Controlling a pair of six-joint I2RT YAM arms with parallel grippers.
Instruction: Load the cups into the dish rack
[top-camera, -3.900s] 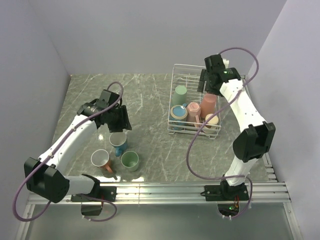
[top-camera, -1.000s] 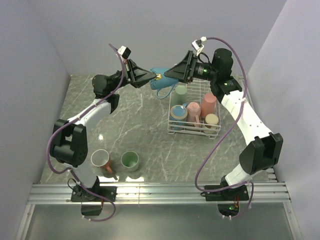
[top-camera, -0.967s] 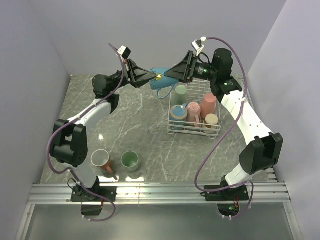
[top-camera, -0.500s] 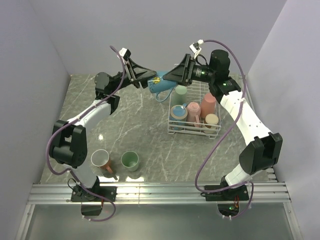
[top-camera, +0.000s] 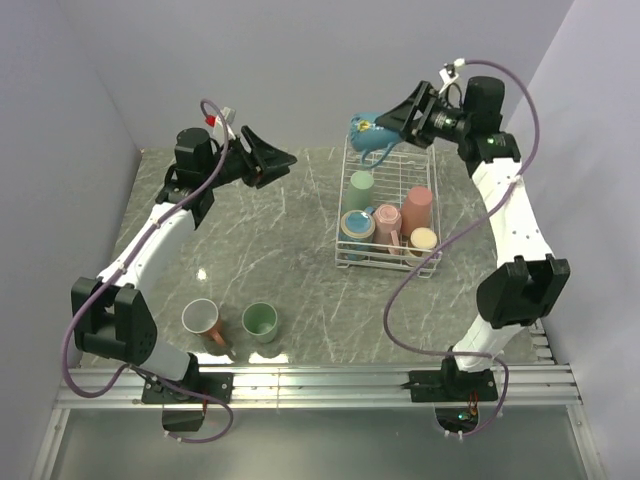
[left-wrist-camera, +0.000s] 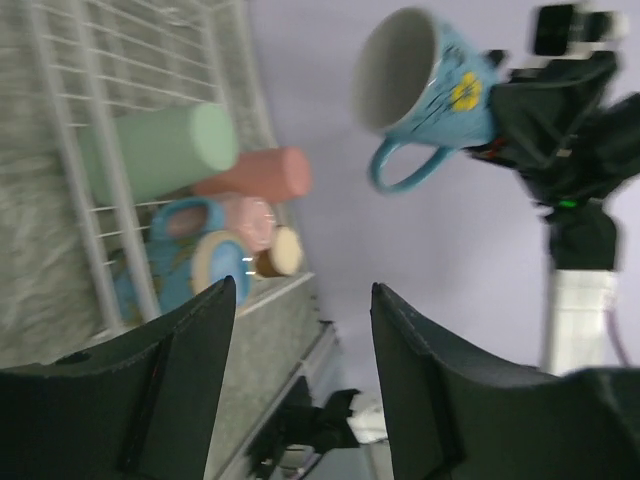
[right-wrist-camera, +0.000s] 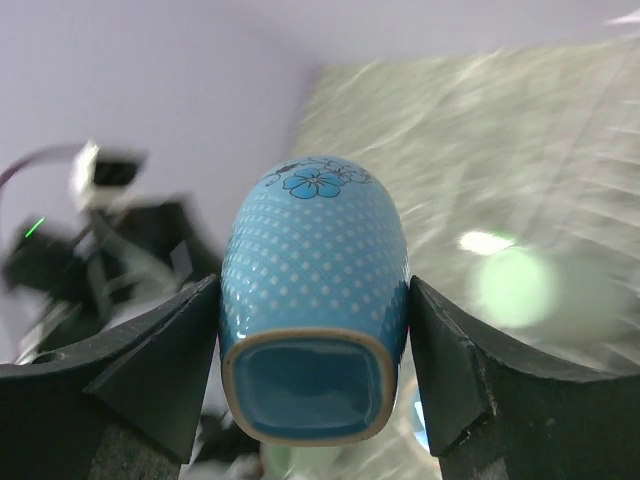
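Your right gripper is pinching the blue flowered mug, held in the air over the far left corner of the dish rack. Your left gripper has its jaws spread with nothing between them, and it is over the far left of the table. Other cups sit in the rack. An orange cup and a green cup stand near the table's near edge.

- No text, label, brand or number can be read in any view.
- The blue cup bears only painted flowers and dots, no lettering.
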